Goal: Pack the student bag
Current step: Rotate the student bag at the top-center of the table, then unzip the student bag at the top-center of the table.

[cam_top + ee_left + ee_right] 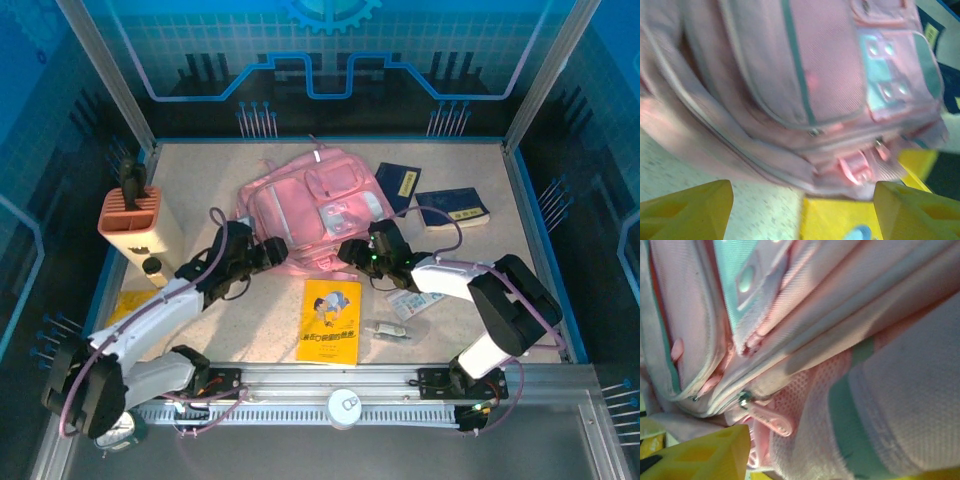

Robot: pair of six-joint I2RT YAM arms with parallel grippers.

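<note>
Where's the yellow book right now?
In the top view, the yellow book lies flat in the near middle of the table, right in front of the pink student bag.

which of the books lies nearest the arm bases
The yellow paperback book; both dark blue books lie farther back, beside the pink fabric backpack.

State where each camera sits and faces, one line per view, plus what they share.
Top external: above and behind the arms, looking down at the table; left gripper and right gripper at the student bag.
Left wrist: on that arm, facing the bag's front pockets; two yellow fingers apart.
Right wrist: pressed near the bag's zipper; one yellow finger.
Shared: the bag.
</note>
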